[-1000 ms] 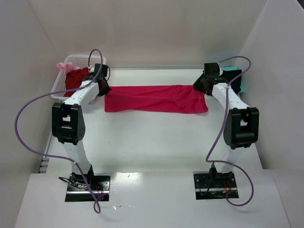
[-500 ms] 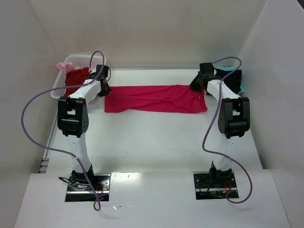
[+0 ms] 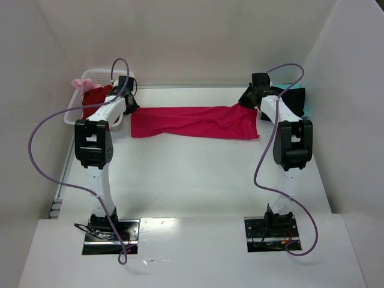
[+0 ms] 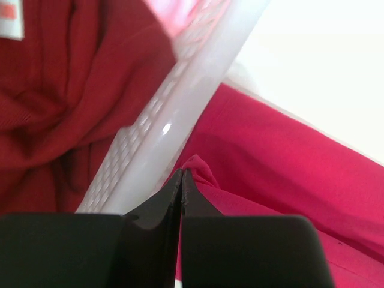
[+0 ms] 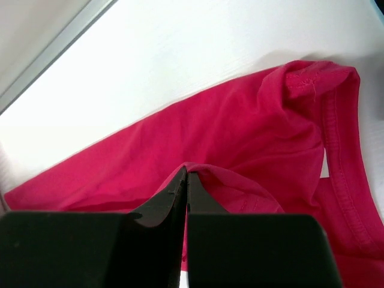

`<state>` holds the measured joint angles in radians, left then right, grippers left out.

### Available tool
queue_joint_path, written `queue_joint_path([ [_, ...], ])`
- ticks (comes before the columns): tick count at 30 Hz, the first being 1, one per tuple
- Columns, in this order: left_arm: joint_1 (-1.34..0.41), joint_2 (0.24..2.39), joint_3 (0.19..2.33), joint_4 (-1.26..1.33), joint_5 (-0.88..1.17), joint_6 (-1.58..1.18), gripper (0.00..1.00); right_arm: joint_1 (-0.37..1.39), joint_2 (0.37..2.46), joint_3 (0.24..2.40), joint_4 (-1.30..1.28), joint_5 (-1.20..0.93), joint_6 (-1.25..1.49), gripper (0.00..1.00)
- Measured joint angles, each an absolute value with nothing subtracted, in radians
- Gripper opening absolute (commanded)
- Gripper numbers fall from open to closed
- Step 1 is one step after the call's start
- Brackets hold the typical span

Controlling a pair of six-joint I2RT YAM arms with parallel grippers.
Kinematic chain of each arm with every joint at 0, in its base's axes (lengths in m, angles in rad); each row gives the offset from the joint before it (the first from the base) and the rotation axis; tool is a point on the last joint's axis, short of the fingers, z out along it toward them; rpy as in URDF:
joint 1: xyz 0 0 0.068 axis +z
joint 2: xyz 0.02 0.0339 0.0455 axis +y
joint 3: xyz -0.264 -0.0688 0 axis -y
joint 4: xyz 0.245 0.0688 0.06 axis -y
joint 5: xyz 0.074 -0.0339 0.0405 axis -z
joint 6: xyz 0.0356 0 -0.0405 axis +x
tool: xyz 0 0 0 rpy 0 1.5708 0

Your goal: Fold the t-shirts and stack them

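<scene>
— Top external view: stretched far forward, the left gripper [image 3: 126, 105] sits at ten o'clock and the right gripper [image 3: 248, 101] at one o'clock.
— Each is clamped tight on an end of the crimson-pink t-shirt [image 3: 195, 122], which is spread between them.

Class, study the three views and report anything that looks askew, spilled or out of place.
The pale pink tee spills over the far left corner of the white basket instead of lying inside. The crimson-pink tee, pinched by the left gripper and right gripper, is rumpled at its right end.
</scene>
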<state>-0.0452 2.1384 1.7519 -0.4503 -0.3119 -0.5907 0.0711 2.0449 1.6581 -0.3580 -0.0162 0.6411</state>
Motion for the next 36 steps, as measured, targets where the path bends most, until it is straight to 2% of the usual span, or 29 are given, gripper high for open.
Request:
queue_joint_path([
  [2,-0.045,2.155,1.769,-0.447,-0.305,-0.579,0.00,0.071,2.054,1.662,-0.358,-0.016,0.637,0.02],
  [7,-0.045,2.191,1.791,-0.443,-0.280,-0.554,0.13,0.071,2.088,1.663,-0.359,-0.018,0.634,0.02],
  [8,-0.045,2.196,1.792,-0.441,-0.275,-0.551,0.26,0.071,2.095,1.663,-0.359,-0.020,0.633,0.02],
  [9,-0.046,2.199,1.794,-0.442,-0.270,-0.545,0.32,0.071,2.100,1.663,-0.359,-0.022,0.630,0.02],
  [11,-0.047,2.205,1.800,-0.441,-0.265,-0.535,0.38,0.071,2.109,1.663,-0.358,-0.024,0.627,0.03],
  [12,-0.047,2.207,1.802,-0.441,-0.262,-0.527,0.49,0.071,2.111,1.663,-0.358,-0.024,0.625,0.05],
  [16,-0.052,2.207,1.802,-0.439,-0.255,-0.519,0.66,0.071,2.136,1.681,-0.359,-0.025,0.608,0.10],
  [20,-0.065,2.177,1.747,-0.424,-0.229,-0.501,0.79,0.071,2.167,1.726,-0.359,-0.028,0.585,0.23],
  [21,-0.069,2.164,1.729,-0.425,-0.222,-0.495,0.81,0.071,2.170,1.736,-0.360,-0.029,0.576,0.31],
  [23,-0.078,2.139,1.704,-0.426,-0.195,-0.483,0.82,0.071,2.171,1.757,-0.364,-0.031,0.560,0.38],
  [24,-0.084,2.127,1.695,-0.425,-0.174,-0.475,0.86,0.071,2.171,1.772,-0.364,-0.031,0.551,0.46],
  [26,-0.100,2.103,1.684,-0.421,-0.130,-0.465,0.86,0.071,2.171,1.803,-0.363,-0.035,0.533,0.54],
  [27,-0.109,2.091,1.675,-0.414,-0.112,-0.458,0.87,0.071,2.170,1.816,-0.361,-0.040,0.522,0.63],
  [30,-0.144,2.049,1.648,-0.413,-0.068,-0.443,0.90,0.071,2.160,1.828,-0.361,-0.060,0.500,0.77],
  [31,-0.159,2.035,1.636,-0.410,-0.061,-0.440,0.90,0.071,2.154,1.827,-0.363,-0.069,0.495,0.86],
  [32,-0.171,2.019,1.621,-0.405,-0.057,-0.439,0.92,0.071,2.145,1.826,-0.364,-0.080,0.491,0.91],
  [34,-0.196,1.991,1.590,-0.402,-0.050,-0.439,0.92,0.071,2.115,1.811,-0.361,-0.103,0.482,0.98],
  [36,-0.217,1.964,1.546,-0.387,-0.039,-0.440,0.92,0.071,2.053,1.755,-0.356,-0.130,0.474,0.99],
])
